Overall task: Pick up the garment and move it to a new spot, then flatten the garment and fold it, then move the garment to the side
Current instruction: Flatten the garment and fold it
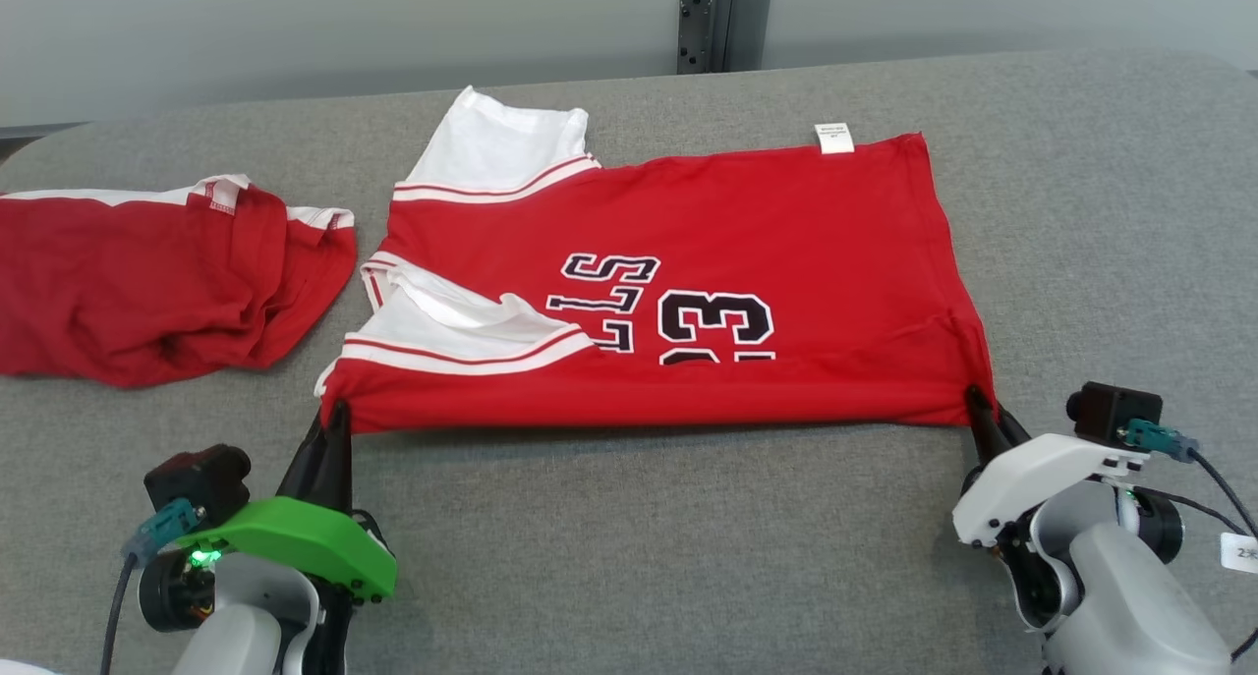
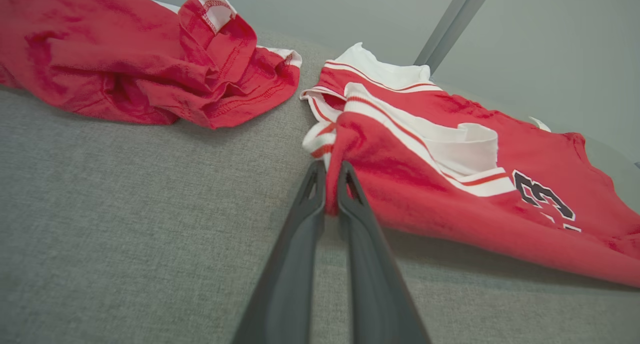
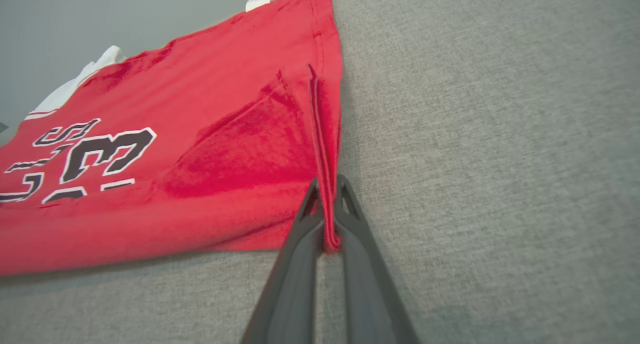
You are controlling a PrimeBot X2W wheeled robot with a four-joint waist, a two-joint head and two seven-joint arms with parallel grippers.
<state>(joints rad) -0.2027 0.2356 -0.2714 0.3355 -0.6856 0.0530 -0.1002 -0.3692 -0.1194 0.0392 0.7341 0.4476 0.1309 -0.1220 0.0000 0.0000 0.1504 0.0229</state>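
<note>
Both claws, left claw [image 1: 337,412] and right claw [image 1: 976,396], pinch the near corners of the soft, limp jersey [image 1: 688,292] folded on the grey table [image 1: 639,547]; corners suit gripping.

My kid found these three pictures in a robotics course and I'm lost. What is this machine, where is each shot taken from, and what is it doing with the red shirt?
It is a wheeled robot with two arms, each ending in a claw of two long dark fingers. The wide picture comes from a camera on its head, looking down at a grey padded table. The other two come from cameras on its wrists, looking along each claw's fingers.

On the table lies a red jersey with white sleeves and black lettering, already folded lengthwise. The left claw is shut on its near corner at the sleeve end; the right claw is shut on the near corner at the hem end. A second, crumpled red garment lies to the left, untouched.
</note>
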